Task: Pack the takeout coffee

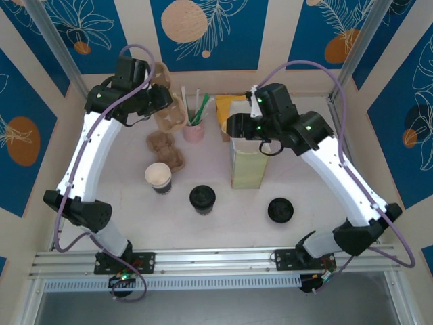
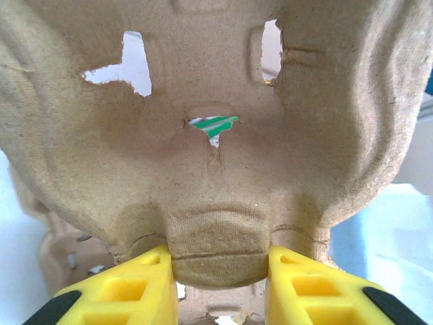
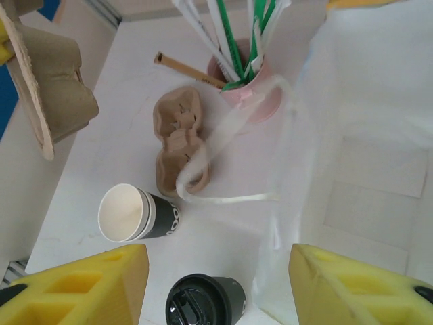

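Observation:
A takeout coffee cup with a black lid (image 1: 202,198) (image 3: 203,301) stands mid-table. Left of it is an open cup (image 1: 158,177) (image 3: 132,213), white with a dark band, and a loose black lid (image 1: 281,210) lies to the right. My left gripper (image 1: 159,101) (image 2: 220,261) is shut on the narrow middle of a brown cardboard cup carrier (image 1: 170,112) (image 2: 216,135), held up at the back left. My right gripper (image 1: 237,125) (image 3: 220,271) hangs open over the mouth of the pale-yellow paper bag (image 1: 249,162) (image 3: 365,169). The bag's left wall stands between its fingers, untouched.
A second cardboard carrier (image 1: 166,149) (image 3: 177,139) lies flat behind the open cup. The pink cup of straws (image 1: 194,128) (image 3: 260,101) stands at the back. The bag's white handle (image 3: 230,196) droops toward the flat carrier. An orange object (image 1: 226,105) sits behind the bag.

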